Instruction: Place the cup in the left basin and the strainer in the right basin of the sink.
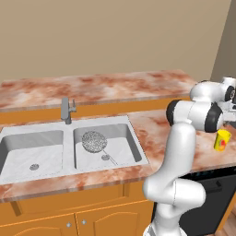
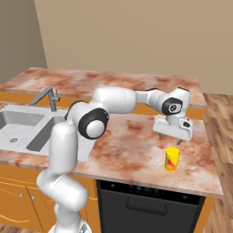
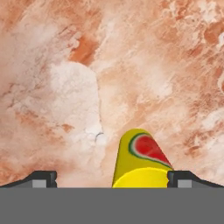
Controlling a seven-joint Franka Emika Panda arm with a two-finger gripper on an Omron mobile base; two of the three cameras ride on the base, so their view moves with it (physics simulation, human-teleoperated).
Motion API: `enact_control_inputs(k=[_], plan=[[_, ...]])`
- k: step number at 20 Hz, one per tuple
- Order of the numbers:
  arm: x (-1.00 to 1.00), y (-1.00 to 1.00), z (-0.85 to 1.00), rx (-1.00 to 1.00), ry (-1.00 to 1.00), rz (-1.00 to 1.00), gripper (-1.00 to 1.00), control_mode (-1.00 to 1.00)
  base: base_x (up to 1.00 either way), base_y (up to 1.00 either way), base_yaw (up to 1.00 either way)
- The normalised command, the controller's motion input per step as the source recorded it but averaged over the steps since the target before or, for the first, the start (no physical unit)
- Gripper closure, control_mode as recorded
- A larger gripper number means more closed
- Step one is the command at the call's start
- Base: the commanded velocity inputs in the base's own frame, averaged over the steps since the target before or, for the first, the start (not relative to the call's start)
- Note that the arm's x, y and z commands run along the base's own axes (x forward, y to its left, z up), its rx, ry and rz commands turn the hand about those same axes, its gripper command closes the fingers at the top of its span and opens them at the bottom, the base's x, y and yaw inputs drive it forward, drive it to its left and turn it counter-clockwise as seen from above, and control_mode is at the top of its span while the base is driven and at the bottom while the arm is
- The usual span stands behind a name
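Cup point(image 3: 142, 164) stands upright below open claw point(image 3: 111, 178) tips.

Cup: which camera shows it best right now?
The right base view: the cup stands upright and whole on the counter, apart from the open gripper above it. The left base view shows it at the frame edge, partly behind the arm. The hand view shows its side but only part of its mouth, near one fingertip.

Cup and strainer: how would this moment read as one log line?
strainer: in right basin | cup: upright on counter | gripper: open above cup
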Motion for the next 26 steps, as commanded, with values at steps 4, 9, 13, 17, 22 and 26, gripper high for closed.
enact_control_inputs(k=[4,9,13,17,22,26], plan=[[-0.19,0.01,-0.03,-0.03,0.05,-0.1,-1.0,-1.0,0.0,0.0,0.0],[-0.01,0.02,-0.14,-0.04,0.03,-0.07,-1.0,-1.0,0.0,0.0,0.0],[-0.01,0.05,-0.25,-0.03,0.0,-0.06,-1.0,-1.0,0.0,0.0,0.0],[-0.05,0.0,-0.28,-0.01,0.0,-0.07,-1.0,-1.0,0.0,0.0,0.0],[-0.01,0.0,-0.24,-0.01,0.0,-0.04,-1.0,-1.0,0.0,0.0,0.0],[-0.01,0.0,-0.14,0.0,0.0,-0.01,-1.0,-1.0,0.0,0.0,0.0]])
